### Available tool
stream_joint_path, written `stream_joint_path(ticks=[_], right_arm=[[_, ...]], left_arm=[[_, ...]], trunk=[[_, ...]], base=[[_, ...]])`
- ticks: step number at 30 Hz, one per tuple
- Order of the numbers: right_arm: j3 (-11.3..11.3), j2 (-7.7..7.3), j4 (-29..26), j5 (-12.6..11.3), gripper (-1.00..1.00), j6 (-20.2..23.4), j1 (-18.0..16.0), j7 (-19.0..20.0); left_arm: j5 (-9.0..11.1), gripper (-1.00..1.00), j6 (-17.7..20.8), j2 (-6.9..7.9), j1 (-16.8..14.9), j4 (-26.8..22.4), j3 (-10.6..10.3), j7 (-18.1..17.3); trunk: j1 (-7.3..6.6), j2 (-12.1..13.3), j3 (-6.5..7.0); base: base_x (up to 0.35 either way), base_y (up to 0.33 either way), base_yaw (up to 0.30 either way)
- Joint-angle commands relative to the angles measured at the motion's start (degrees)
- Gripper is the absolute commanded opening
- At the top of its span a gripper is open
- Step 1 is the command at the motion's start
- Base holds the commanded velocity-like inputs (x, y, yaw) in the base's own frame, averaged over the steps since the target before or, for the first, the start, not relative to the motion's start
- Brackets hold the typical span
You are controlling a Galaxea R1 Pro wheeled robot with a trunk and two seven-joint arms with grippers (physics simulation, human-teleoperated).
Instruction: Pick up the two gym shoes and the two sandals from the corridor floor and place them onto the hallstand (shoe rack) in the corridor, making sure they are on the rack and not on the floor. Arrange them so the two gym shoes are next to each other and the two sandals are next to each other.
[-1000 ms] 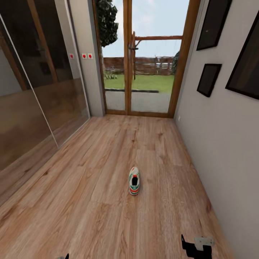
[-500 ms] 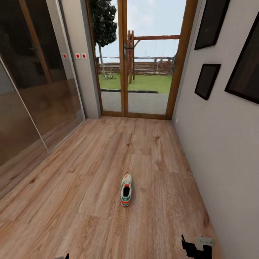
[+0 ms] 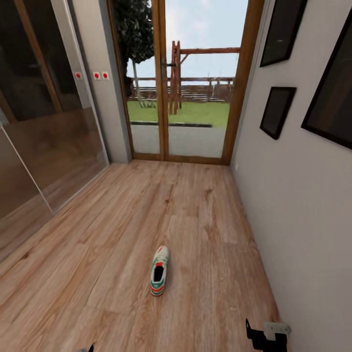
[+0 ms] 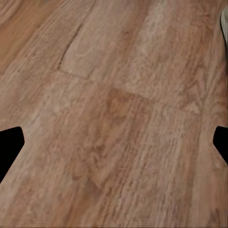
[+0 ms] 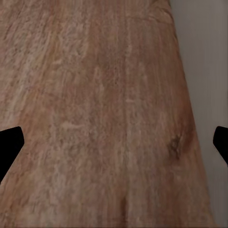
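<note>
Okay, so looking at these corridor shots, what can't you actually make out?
- Gym shoe, head view: laces and stripes too small to read.
- Right gripper, head view: cut off by the bottom edge.
- Left gripper, left wrist view: the frame edges crop the fingertips.
- Garden beyond the glass door: blurred.

Matt wood-grain plank floor (image 3: 205, 215), glossy glass panels (image 3: 44, 146), wooden door frame (image 3: 243, 83).

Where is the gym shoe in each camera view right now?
Head view: gym shoe lying on the corridor floor, low centre.
Left wrist view: pale sliver at the frame edge, possibly the shoe; cannot tell.
Right wrist view: floor planks beside the grey wall.
Shared landmark: the wood-grain floor.
</note>
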Motion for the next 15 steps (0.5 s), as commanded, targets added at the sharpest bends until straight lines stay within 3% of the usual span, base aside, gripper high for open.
stream_joint_path(ticks=[1,15], right_arm=[[0.5,0.04,0.0,-0.5,1.0,-0.1,0.0,-0.1],[0.5,0.18,0.0,-0.5,1.0,-0.1,0.0,-0.2]], left_arm=[[0.6,1.0,-0.2,0.05,0.0,0.1,-0.5,-0.2],[0.6,1.0,-0.2,0.05,0.0,0.1,-0.5,-0.2]], trunk=[[0.02,0.0,-0.05],[0.02,0.0,-0.05]], base=[[0.315,-0.133,0.0],[0.315,-0.114,0.0]])
